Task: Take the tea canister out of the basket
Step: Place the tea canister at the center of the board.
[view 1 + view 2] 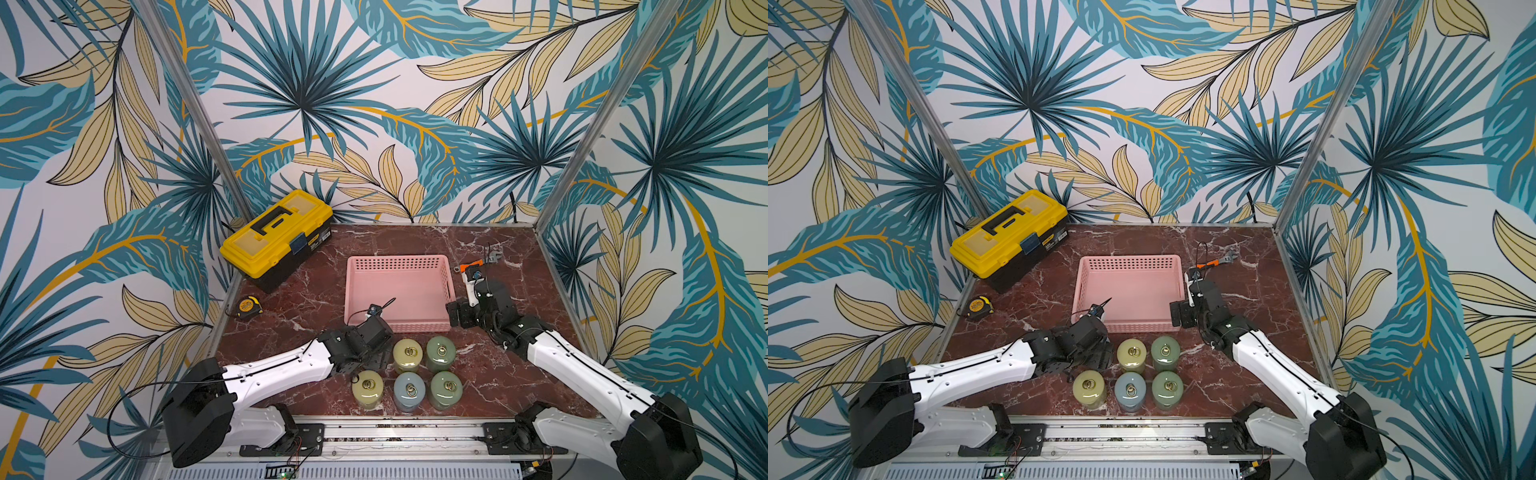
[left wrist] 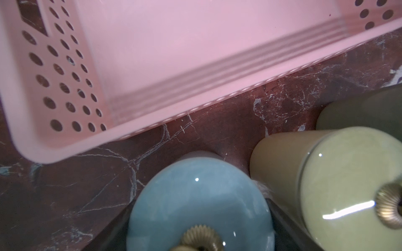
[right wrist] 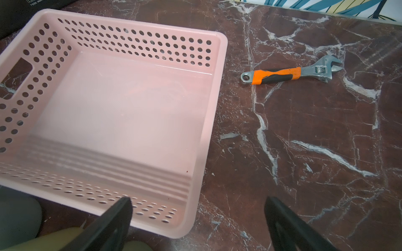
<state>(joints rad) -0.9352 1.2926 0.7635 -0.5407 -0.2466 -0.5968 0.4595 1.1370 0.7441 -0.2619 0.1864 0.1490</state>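
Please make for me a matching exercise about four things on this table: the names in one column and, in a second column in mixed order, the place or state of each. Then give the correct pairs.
Column A
1. pink basket
2. yellow toolbox
3. adjustable wrench
4. tape measure

Column B
a. near the left edge of the table
b. empty, in the middle of the table
c. closed, at the far left corner
d. lying to the right of the basket, not touching it

Pairs: 1-b, 2-c, 3-d, 4-a
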